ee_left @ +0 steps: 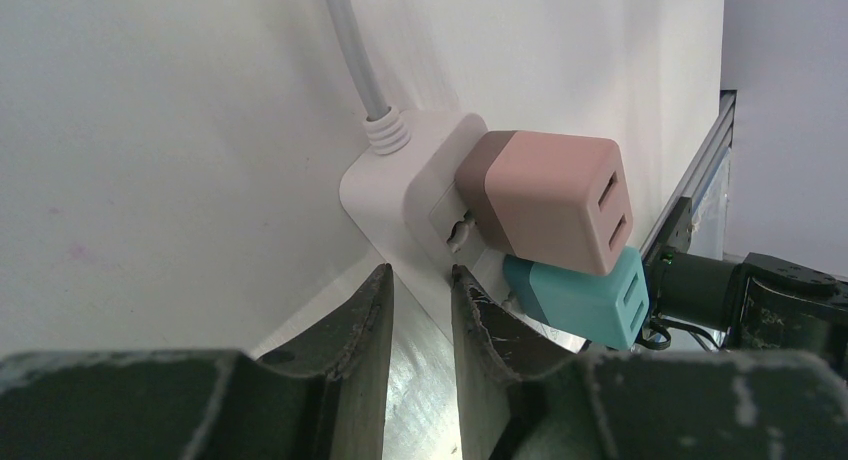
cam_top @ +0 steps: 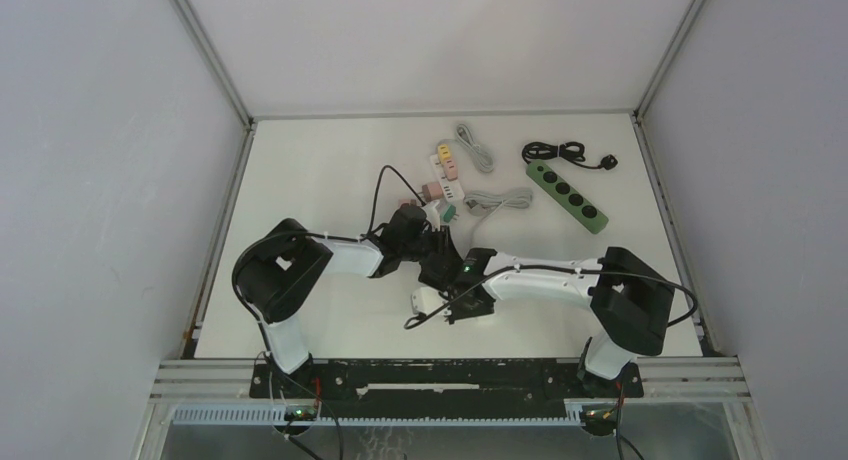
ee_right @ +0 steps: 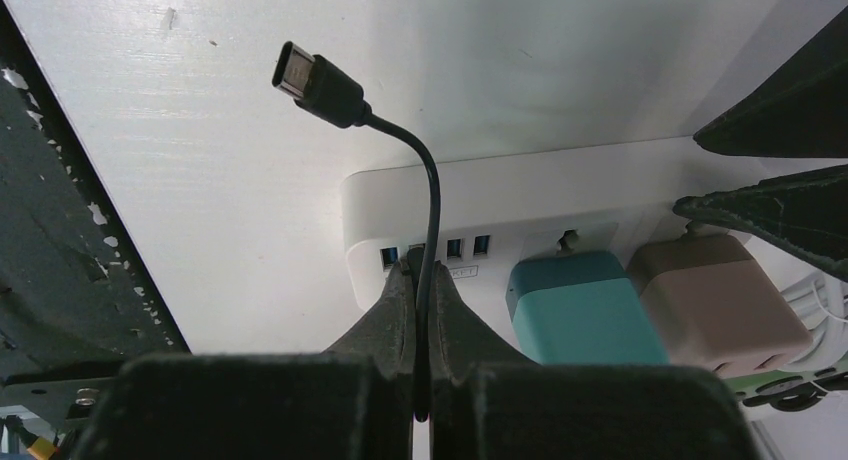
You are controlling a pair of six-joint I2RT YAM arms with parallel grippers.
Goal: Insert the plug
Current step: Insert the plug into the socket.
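Dangling on its black cable (ee_right: 432, 210), the USB-C plug (ee_right: 297, 70) sticks up in the air, clear of the surface & pointing away from the USB ports (ee_right: 435, 248) of the white power strip (ee_right: 480, 195), while the cable's USB-A end is in one of them. Right gripper (ee_right: 420, 277) is pinched tight on the USB-A plug, well back from the USB-C one, prob. why the tip curls off-line. Strip lies about mid-table (cam_top: 330, 180), toward the near edge, w/ teal adapter (ee_right: 580, 305) & pink adapter (ee_right: 715, 295) plugged in. Left gripper (ee_left: 420, 277) sits at the strip's end, jaws slightly apart, likely to steady it; can't tell if it clamps.
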